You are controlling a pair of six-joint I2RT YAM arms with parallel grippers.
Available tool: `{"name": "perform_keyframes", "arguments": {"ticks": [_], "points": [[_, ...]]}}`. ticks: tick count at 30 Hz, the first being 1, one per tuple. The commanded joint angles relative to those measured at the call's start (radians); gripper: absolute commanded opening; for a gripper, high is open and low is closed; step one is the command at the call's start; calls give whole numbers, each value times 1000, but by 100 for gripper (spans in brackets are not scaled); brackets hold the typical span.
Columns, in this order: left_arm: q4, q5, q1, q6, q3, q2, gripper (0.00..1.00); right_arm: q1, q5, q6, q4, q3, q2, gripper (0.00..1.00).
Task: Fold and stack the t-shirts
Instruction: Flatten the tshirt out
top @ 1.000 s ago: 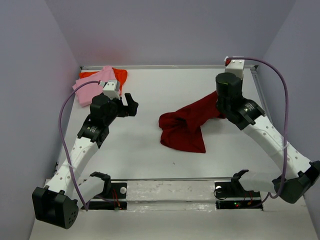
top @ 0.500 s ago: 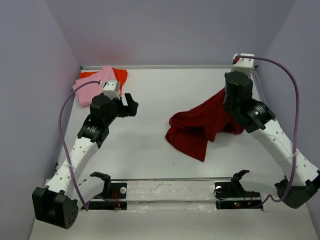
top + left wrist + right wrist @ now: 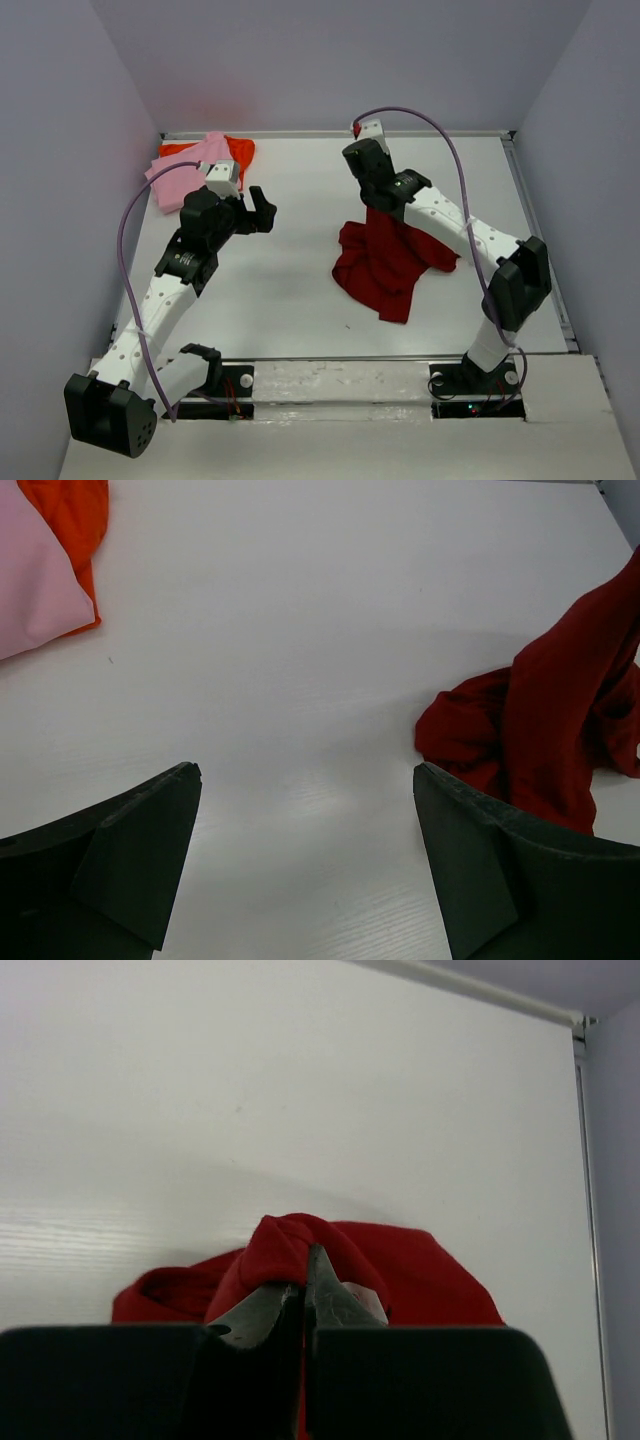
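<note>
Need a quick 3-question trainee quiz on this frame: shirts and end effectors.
1. True or false: the right end effector is shut on the dark red t-shirt.
2. The pink t-shirt lies: A) partly on the orange t-shirt; B) under the dark red t-shirt; C) between the fingers of the left end effector.
3. Fill in: the left end effector is ____ and holds nothing.

Key: 1 true; 2 A; 3 open.
</note>
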Motion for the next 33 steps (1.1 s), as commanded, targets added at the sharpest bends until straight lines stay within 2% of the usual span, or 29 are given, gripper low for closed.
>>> {"name": "perform_keyframes", "arguments": {"ticks": [1, 5, 10, 13, 15, 16, 18, 27, 33], "points": [[22, 6, -3, 14, 21, -1, 96, 17, 21, -32, 53, 166, -11, 0], [22, 7, -3, 13, 21, -1, 96, 17, 83, -65, 61, 177, 93, 0], [22, 6, -3, 13, 19, -3, 96, 8, 45, -29, 69, 174, 175, 0], [23, 9, -3, 13, 21, 0, 97, 8, -47, -29, 64, 177, 209, 0], [22, 9, -3, 13, 19, 0, 96, 8, -34, -8, 33, 194, 230, 0], [22, 9, -3, 13, 19, -1, 96, 8, -26, -2, 15, 193, 239, 28], [22, 10, -3, 13, 19, 0, 97, 8, -35, 26, 4, 159, 203, 45], [22, 15, -2, 10, 21, 0, 96, 8, -81, 153, 1, -112, 2, 48], [22, 23, -3, 8, 21, 3, 97, 8, -75, 227, -3, -269, -44, 47]]}}
